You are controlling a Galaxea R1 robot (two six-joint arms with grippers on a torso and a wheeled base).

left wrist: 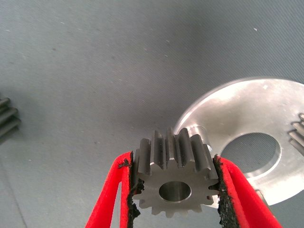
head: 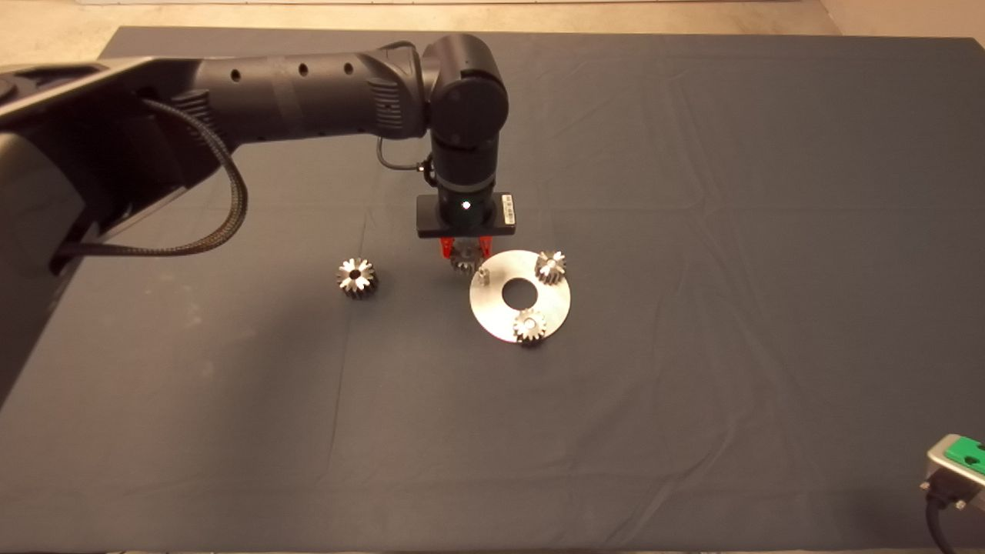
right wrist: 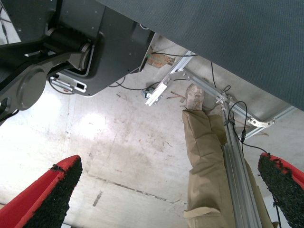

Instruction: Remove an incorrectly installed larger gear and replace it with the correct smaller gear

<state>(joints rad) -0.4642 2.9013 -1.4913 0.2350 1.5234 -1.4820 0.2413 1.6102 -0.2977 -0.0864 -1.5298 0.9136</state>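
My left gripper is shut on the smaller gear, a bright gear with many fine teeth and a centre hole, pinched by its sides between the red fingers. It hangs at the left rim of the round steel plate, next to a short bare peg. Two more gears sit on the plate. The larger gear, bright and coarse-toothed, lies alone on the mat left of the plate. My right gripper is parked at the lower right edge, fingers wide apart.
The plate has a big centre hole. The right wrist view looks under the table at the floor, the robot's base and a person's leg beside an aluminium frame.
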